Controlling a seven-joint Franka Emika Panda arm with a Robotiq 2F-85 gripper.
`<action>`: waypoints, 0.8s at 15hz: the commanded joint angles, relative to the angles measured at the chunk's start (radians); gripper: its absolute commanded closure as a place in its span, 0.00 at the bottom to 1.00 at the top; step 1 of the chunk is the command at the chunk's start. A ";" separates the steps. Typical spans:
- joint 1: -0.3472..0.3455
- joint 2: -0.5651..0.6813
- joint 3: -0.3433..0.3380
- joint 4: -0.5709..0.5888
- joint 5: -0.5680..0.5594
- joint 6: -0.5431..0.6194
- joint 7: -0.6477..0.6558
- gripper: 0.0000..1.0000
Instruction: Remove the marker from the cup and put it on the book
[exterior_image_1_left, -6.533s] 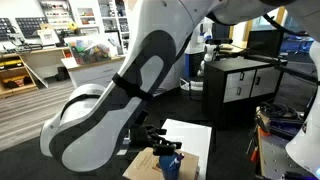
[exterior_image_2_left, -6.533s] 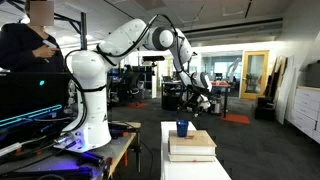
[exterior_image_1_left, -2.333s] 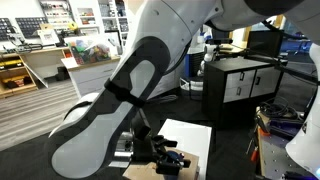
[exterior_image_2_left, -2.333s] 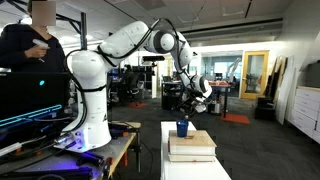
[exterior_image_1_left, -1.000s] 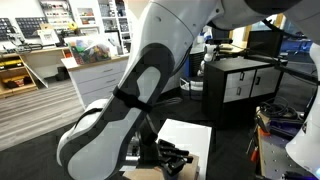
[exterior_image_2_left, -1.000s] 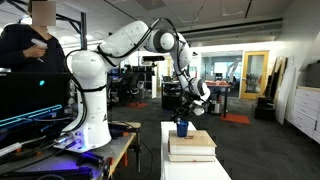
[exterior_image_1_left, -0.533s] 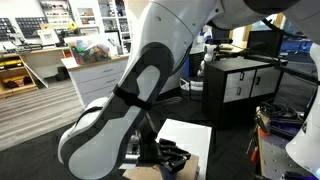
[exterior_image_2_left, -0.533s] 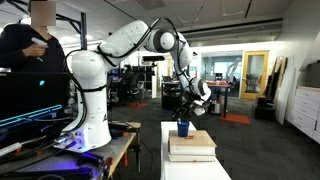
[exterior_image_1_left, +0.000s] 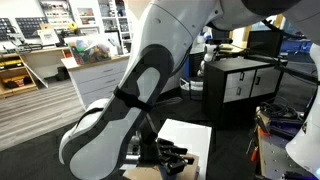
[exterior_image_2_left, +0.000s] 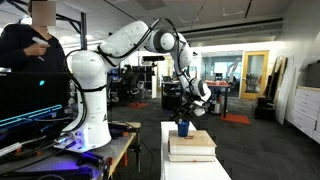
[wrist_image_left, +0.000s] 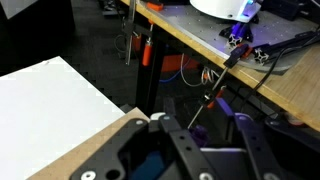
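The slim reddish-purple marker (wrist_image_left: 204, 106) is not the thin stick seen in the wrist view between the two fingers of the black Robotiq gripper (wrist_image_left: 200, 122), which is a clamp's metal bar at the table behind. The marker is judged to be resting in the small round dark-blue cup (exterior_image_2_left: 182, 128), though the rim cannot be made out clearly in that view. In an exterior view the cup is found directly below the jaws, on the flat tan book (exterior_image_2_left: 192, 141) that tops a pale stack on the white surface (exterior_image_2_left: 196, 170). The jaws are held apart, released, with nothing clamped. The marker lies outside their gap, by the outer side of the left finger as far as can be told. Nothing else can be seen in the cup. The coming move is judged to call for lining the jaws up with and closing across the marker's shaft, then a straight lift and a short sideways shift onto bare book beside the cup.
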 joint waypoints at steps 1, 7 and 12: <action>0.000 0.004 0.002 0.008 -0.004 -0.005 0.002 0.30; 0.012 0.010 -0.004 0.055 -0.033 -0.011 -0.001 0.01; 0.015 0.017 -0.002 0.074 -0.036 -0.013 -0.005 0.00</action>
